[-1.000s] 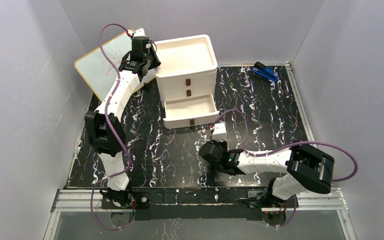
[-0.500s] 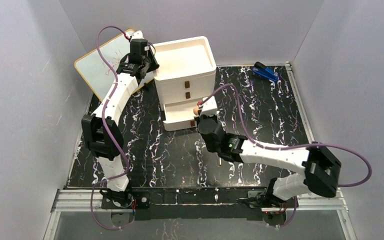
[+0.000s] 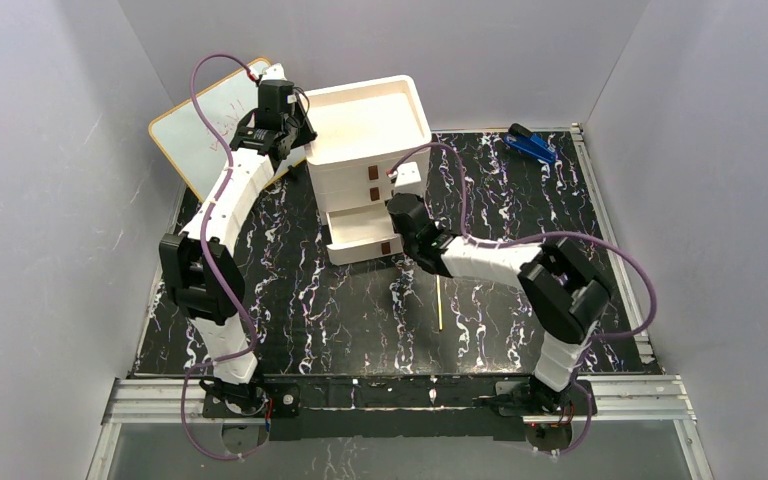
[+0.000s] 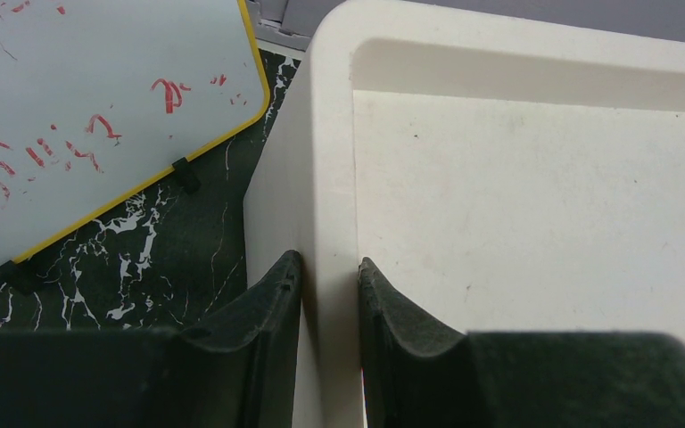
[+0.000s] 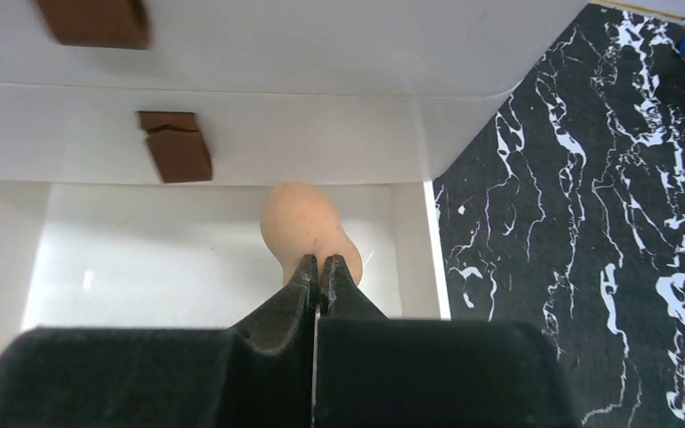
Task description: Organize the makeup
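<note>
Overhead, a yellow stick lies on the bench; left wrist: left fingers clamp the top rim of the drawer box; right wrist: right fingers, closed tight, pinch the sponge over the open bottom drawer.

Robot lab cell: plain grey walls box in black marbled tabletop; two cabled arms bolted to aluminium rail.

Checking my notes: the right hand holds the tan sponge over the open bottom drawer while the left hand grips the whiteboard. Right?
No: the left hand grips the side wall of the white drawer box, not the whiteboard beside it; the left wrist view shows this. The rest stands.
</note>
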